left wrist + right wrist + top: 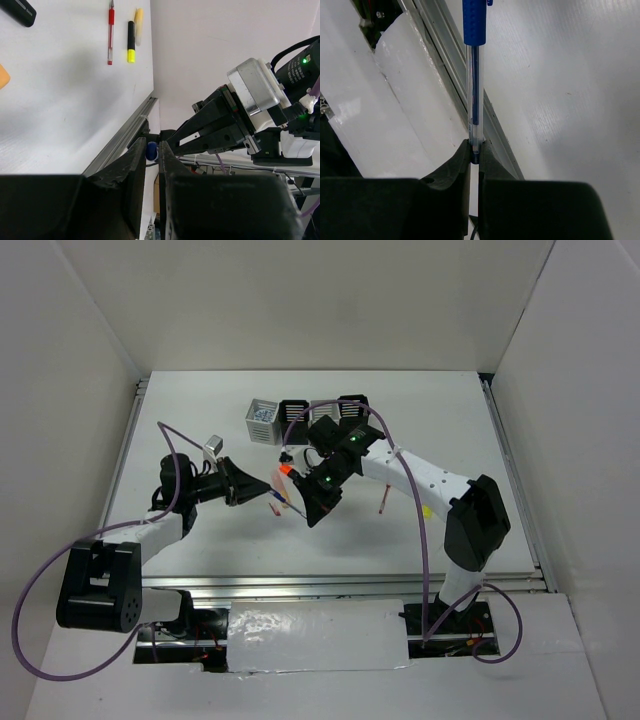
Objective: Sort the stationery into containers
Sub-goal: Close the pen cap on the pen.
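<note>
My right pincer (474,155) is squeezed shut on the end of the thin blue pen (474,75). My left pincer (152,148) is shut too, on a blue bit that I think is the same pen. The pen is up in the air, not in the cups (258,430) yet. The thin red pen (110,32), yellow-black highlighter (130,42) and peach marker (138,22) lie on the table (60,115). I think lots is left.

Surfaces: thin blue pen (474,100) has a clear, glossy plastic barrel and a blue plastic cap with a clip. The right pincer (474,152) is matt black plastic, a little rough along the edges. The tabletop (65,100) is white and smooth with a faint sheen. The rail (122,137) at its edge is bare brushed metal. The thin red pen (110,32) has a clear plastic barrel.
</note>
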Available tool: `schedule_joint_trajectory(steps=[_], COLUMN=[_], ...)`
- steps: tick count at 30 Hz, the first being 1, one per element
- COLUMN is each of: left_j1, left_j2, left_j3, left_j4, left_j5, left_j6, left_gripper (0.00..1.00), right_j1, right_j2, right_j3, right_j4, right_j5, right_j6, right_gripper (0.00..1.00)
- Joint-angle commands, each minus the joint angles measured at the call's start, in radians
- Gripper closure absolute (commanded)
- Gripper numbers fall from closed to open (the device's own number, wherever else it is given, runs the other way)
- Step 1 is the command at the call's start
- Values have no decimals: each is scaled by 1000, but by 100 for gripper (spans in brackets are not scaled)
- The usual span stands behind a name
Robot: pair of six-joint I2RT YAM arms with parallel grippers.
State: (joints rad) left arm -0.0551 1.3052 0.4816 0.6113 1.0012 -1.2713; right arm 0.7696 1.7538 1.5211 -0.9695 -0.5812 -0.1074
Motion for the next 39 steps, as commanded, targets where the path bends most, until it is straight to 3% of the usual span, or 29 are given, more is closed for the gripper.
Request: schedule_joint_trajectory(steps=[1, 39], left_j1=[-71, -103], left_j2=[-23, -29], left_j3=[-18, -21], left_j4=[5, -28], left_j5=[149, 137], left_j6=[-8, 27], left_gripper=[100, 100], right_j1=[16, 14], right_j2=[-30, 41], right_j3=[56, 149], right_j4=[370, 450], right_j5=[-22, 17], right_j6=[21, 64], right_gripper=[100, 100])
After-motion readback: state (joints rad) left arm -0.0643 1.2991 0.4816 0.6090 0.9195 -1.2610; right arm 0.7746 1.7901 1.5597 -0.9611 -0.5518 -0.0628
